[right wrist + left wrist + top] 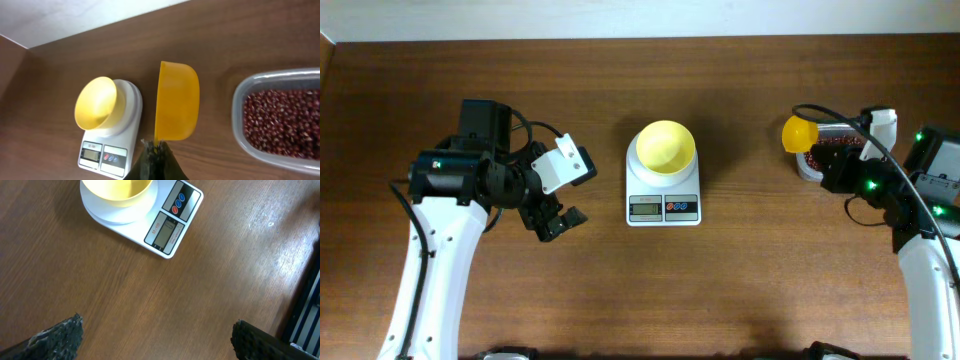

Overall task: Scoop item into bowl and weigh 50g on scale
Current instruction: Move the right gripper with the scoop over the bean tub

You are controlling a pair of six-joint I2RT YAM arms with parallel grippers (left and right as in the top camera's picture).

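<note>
The pale-yellow bowl [666, 148] sits empty on the white scale [663, 207] at the table's centre; both show in the left wrist view [116, 191] [170, 227] and the right wrist view [97, 110] [105, 155]. My right gripper [156, 150] is shut on the handle of a yellow measuring scoop [176, 100], held on its side just left of the clear container [240, 135] of red-brown beans [282, 122]. In the overhead view the scoop [798, 132] hangs beside the container [807, 166]. My left gripper [556, 221] is open and empty, left of the scale.
The wooden table [740, 280] has a pale wall edge along the back. A dark edge and cables show at the right of the left wrist view [307, 305].
</note>
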